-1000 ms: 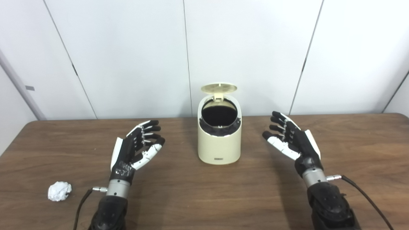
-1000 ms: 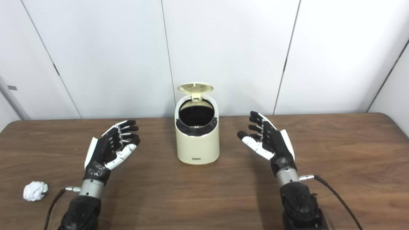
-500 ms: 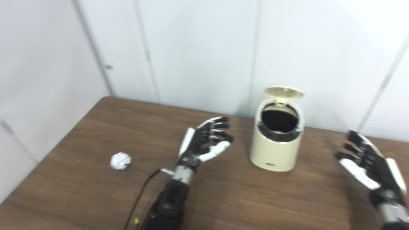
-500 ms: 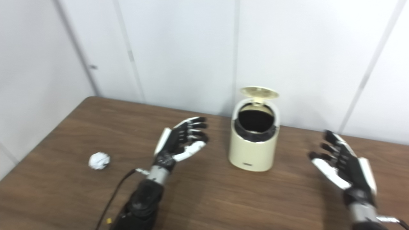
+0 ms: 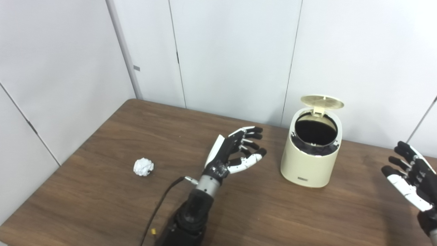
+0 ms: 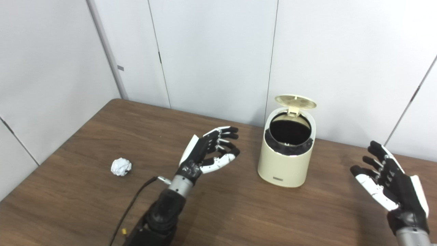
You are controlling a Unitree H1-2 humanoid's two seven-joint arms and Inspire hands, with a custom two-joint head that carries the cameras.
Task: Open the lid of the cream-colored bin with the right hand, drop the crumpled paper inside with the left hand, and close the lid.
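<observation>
Crumpled paper [image 5: 143,167] is seen well left of the spread, empty left hand [image 5: 235,154], away from the bin [image 5: 311,155]; the lid [image 5: 322,101] is raised.

Cream-colored bin [image 5: 309,160] stands upright, lid [image 5: 322,101] flipped up — crumpled paper [image 5: 143,167] lies well apart, white, on the wood.

- We look down from head height across the table [image 5: 102,201] toward the wall panels [image 6: 211,58]; both eyes sit side by side
- We share the bin [image 6: 285,164] and paper ball [image 5: 143,167]; the right eye frames them further left
</observation>
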